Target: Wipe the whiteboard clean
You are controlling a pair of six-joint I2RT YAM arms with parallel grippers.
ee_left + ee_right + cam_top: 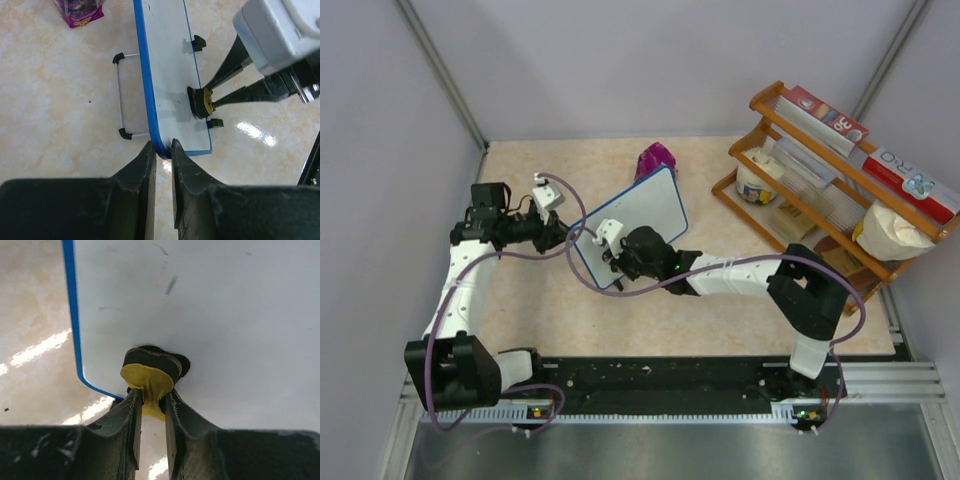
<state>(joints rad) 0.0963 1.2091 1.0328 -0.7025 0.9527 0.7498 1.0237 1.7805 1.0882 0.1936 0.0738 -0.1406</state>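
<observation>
The whiteboard [638,217], white with a thin blue frame, is held up tilted near the table's middle. My left gripper [563,236] is shut on the board's lower left corner; in the left wrist view the jaws [162,145] pinch the blue edge [150,100]. My right gripper [610,250] is shut on the yellow-and-black eraser [149,372] and presses its black felt against the board's face [225,315] near the lower left corner. The eraser also shows in the left wrist view [200,101]. Faint grey marks [171,284] remain on the board above the eraser.
A purple snack bag [656,158] lies behind the board. A wooden rack [820,180] with boxes, a cup and a bowl stands at the back right. White walls close the table on the left, back and right.
</observation>
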